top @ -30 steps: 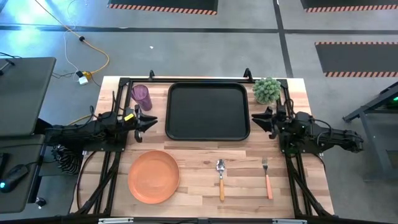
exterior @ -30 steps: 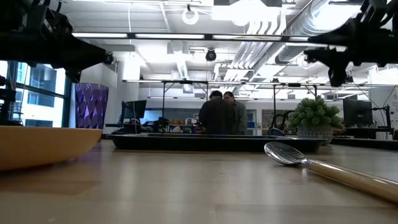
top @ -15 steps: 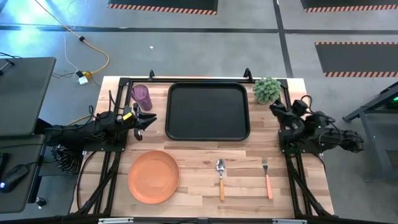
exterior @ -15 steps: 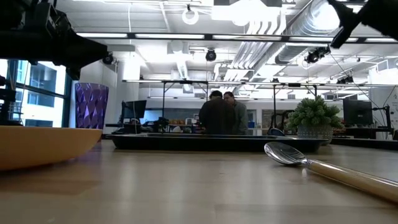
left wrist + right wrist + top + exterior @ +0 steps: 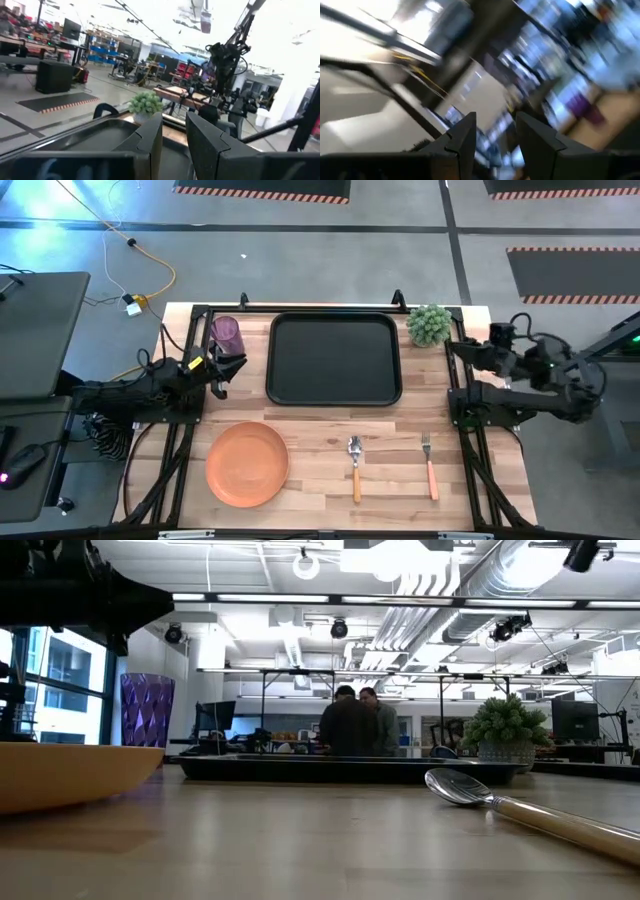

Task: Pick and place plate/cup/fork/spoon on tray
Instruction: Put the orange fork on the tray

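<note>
The left end effector (image 5: 222, 368) is held just beside the cup (image 5: 227, 333) and the tray's (image 5: 334, 358) left rim, its fingers (image 5: 150, 137) slightly parted and nothing gripped. The right end effector (image 5: 455, 348) is raised beside the green plant (image 5: 429, 325), fingers (image 5: 461, 134) spread, empty. The empty tray is set at the desk's (image 5: 320, 450) far middle. The plate (image 5: 247, 463), spoon (image 5: 355, 465) and fork (image 5: 429, 463) are laid along the near edge.
</note>
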Robot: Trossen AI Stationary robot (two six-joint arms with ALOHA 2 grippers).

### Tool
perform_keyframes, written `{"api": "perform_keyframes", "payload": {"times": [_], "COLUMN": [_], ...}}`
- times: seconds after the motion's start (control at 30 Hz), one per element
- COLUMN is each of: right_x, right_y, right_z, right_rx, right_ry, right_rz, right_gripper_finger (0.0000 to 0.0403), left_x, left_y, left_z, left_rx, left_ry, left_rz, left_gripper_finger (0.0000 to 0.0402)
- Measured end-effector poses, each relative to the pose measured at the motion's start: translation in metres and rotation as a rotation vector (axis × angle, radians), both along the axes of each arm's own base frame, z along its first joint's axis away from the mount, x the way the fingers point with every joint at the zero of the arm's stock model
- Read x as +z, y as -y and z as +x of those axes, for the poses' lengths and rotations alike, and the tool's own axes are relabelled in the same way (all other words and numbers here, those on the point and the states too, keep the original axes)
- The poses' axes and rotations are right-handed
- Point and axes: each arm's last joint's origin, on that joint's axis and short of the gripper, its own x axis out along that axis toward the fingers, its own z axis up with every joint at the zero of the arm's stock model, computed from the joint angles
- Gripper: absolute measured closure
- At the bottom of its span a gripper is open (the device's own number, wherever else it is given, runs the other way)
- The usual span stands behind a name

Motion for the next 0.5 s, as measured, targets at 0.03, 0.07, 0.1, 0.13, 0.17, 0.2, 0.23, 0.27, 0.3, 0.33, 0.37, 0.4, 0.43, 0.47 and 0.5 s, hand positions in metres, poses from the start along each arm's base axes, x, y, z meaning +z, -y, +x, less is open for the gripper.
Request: {"api": "perform_keyframes", "payload": {"times": [0.03,0.07,0.1,0.13,0.17,0.2,0.23,0.27,0.3,0.33,0.37,0.4,0.43,0.47,0.5], "right_x": [0.001,0.001,0.001,0.000,-0.001,-0.002,-0.003,-0.003,-0.004,-0.005,-0.007,-0.008,-0.010,-0.011,-0.013], "right_y": [0.000,0.000,0.001,0.001,0.001,0.001,0.001,0.001,0.001,0.001,0.001,0.002,0.002,0.002,0.002], "right_z": [0.001,0.004,0.006,0.010,0.013,0.017,0.022,0.027,0.032,0.037,0.043,0.048,0.053,0.058,0.062], "right_rx": [0.011,0.021,0.030,0.043,0.062,0.082,0.103,0.125,0.144,0.163,0.185,0.204,0.220,0.235,0.250], "right_ry": [-0.060,-0.119,-0.173,-0.224,-0.272,-0.312,-0.348,-0.377,-0.405,-0.432,-0.457,-0.484,-0.509,-0.533,-0.557], "right_rz": [0.057,0.117,0.178,0.238,0.296,0.343,0.381,0.415,0.445,0.480,0.519,0.554,0.582,0.603,0.624], "right_gripper_finger": [0.0274,0.0274,0.0274,0.0274,0.0274,0.0274,0.0274,0.0274,0.0274,0.0274,0.0274,0.0274,0.0274,0.0274,0.0274], "left_x": [0.000,0.000,0.000,0.001,0.001,0.001,0.001,0.001,0.001,0.001,0.001,0.001,0.001,0.001,0.001], "left_y": [0.000,0.000,0.000,0.000,0.000,0.000,0.000,0.000,-0.001,-0.001,-0.001,-0.001,-0.001,-0.001,-0.001], "left_z": [0.000,0.000,0.000,0.000,0.000,0.000,0.000,0.000,0.000,0.000,0.000,0.000,0.000,0.000,0.000], "left_rx": [-0.002,-0.006,-0.008,-0.012,-0.018,-0.023,-0.028,-0.027,-0.024,-0.021,-0.020,-0.024,-0.026,-0.028,-0.030], "left_ry": [0.007,0.015,0.025,0.037,0.049,0.058,0.065,0.072,0.079,0.085,0.091,0.097,0.101,0.104,0.108], "left_rz": [-0.006,-0.026,-0.055,-0.085,-0.113,-0.137,-0.157,-0.174,-0.192,-0.209,-0.224,-0.238,-0.248,-0.257,-0.266], "left_gripper_finger": [0.0326,0.0326,0.0326,0.0326,0.0326,0.0326,0.0326,0.0326,0.0326,0.0326,0.0326,0.0326,0.0326,0.0326,0.0326]}}
